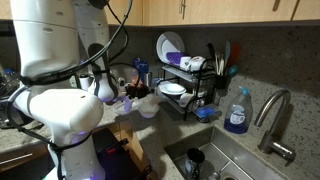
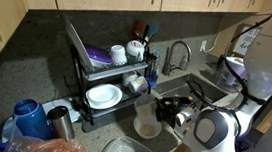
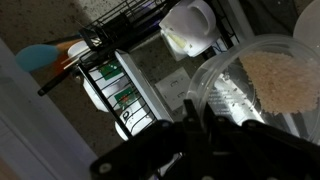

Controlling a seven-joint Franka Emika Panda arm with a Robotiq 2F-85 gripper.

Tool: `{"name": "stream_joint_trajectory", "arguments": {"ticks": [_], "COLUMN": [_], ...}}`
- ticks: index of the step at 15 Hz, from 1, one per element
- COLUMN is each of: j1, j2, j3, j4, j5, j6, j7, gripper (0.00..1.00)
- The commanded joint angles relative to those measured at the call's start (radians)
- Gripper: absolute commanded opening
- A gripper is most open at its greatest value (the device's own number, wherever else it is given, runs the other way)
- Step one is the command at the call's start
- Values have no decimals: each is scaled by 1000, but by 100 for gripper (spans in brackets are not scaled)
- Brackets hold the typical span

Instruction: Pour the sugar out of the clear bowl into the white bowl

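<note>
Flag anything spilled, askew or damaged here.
Nothing stands out. The gripper has its jaws shut on the rim of the clear bowl. The sugar lies inside it, and no spilled grains show around it.

A black dish rack (image 2: pixel 78 50) is crowding the space right ahead of the pincer (image 2: pixel 165 113) and its held clear bowl (image 3: pixel 225 100); the sink (image 2: pixel 203 90) beside them is offering open room.
</note>
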Motion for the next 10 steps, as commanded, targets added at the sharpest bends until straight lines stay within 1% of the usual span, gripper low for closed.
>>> {"name": "stream_joint_trajectory", "arguments": {"ticks": [1, 10], "j1": [-11, -15], "j2": [18, 51], "j3": [9, 10], "j4": [17, 29], "j5": [-7, 2], "j6": [-39, -91], "j7": [-21, -13], "gripper": [2, 2]}}
